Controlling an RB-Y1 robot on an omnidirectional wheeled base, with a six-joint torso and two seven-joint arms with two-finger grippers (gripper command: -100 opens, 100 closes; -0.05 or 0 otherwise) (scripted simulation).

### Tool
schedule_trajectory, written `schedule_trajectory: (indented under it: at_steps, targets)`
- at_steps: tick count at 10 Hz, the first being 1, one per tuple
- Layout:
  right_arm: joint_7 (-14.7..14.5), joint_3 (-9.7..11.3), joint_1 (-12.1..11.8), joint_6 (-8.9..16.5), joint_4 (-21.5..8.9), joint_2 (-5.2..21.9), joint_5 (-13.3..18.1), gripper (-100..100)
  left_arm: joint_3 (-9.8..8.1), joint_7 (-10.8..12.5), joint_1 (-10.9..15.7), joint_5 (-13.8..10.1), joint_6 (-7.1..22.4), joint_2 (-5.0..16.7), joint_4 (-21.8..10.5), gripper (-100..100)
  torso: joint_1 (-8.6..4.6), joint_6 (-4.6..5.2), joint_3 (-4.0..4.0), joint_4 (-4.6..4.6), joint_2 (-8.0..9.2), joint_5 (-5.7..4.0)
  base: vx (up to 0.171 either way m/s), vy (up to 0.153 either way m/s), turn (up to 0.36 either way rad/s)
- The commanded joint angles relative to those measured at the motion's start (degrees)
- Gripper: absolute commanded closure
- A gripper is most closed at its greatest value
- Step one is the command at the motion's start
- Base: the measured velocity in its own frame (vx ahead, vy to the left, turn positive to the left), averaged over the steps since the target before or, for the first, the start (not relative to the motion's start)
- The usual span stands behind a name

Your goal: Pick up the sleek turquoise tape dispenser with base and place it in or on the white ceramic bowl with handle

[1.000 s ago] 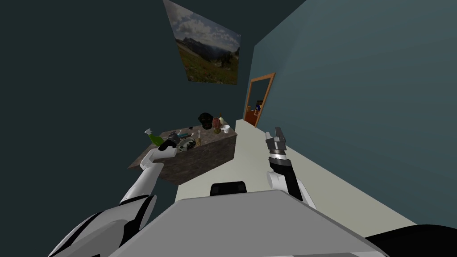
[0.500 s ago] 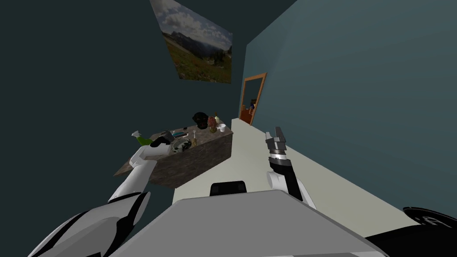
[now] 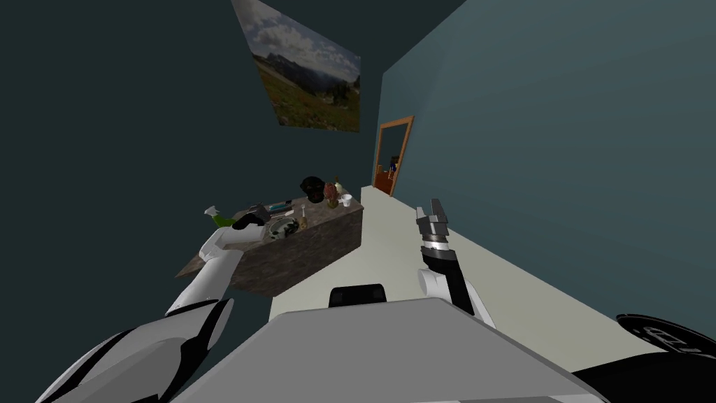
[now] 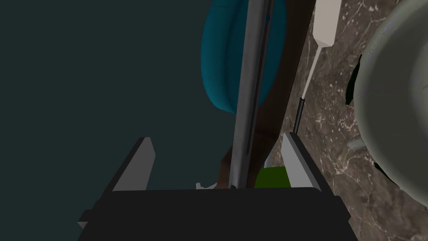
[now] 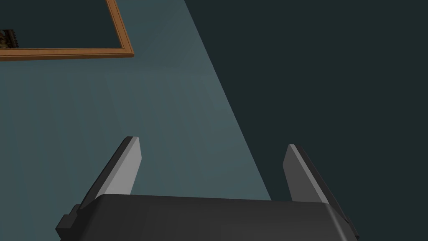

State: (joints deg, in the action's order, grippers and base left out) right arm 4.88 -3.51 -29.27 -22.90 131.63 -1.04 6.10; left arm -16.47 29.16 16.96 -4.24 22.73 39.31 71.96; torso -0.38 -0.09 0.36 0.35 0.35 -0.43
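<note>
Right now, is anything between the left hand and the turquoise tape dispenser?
The open left hand faces the turquoise tape dispenser. A narrow grey bar crosses in front of it; I cannot tell whether that is the dispenser's own part.

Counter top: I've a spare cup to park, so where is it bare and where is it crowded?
Bare: the counter's near end, on my side of the green bottle, and a marble strip between the white-handled tool and the round grey dish. Crowded: the far end, around the black object and the small white bowl.
</note>
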Motion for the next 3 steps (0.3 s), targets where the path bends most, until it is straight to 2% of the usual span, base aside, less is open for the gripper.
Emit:
schedule_trajectory:
  at_steps: [1,3]
  targets:
    - [0.00,0.00,0.00,0.00,0.00,0.00,0.00,0,0.00,0.00,0.00,0.00,0.00,0.00,0.00,0,0.00,0.00,0.00,0.00,0.00,0.00,0.000,0.000,0.000]
    - [0.00,0.00,0.00,0.00,0.00,0.00,0.00,0,0.00,0.00,0.00,0.00,0.00,0.00,0.00,0,0.00,0.00,-0.01,0.00,-0.01,0.00,0.000,0.000,0.000]
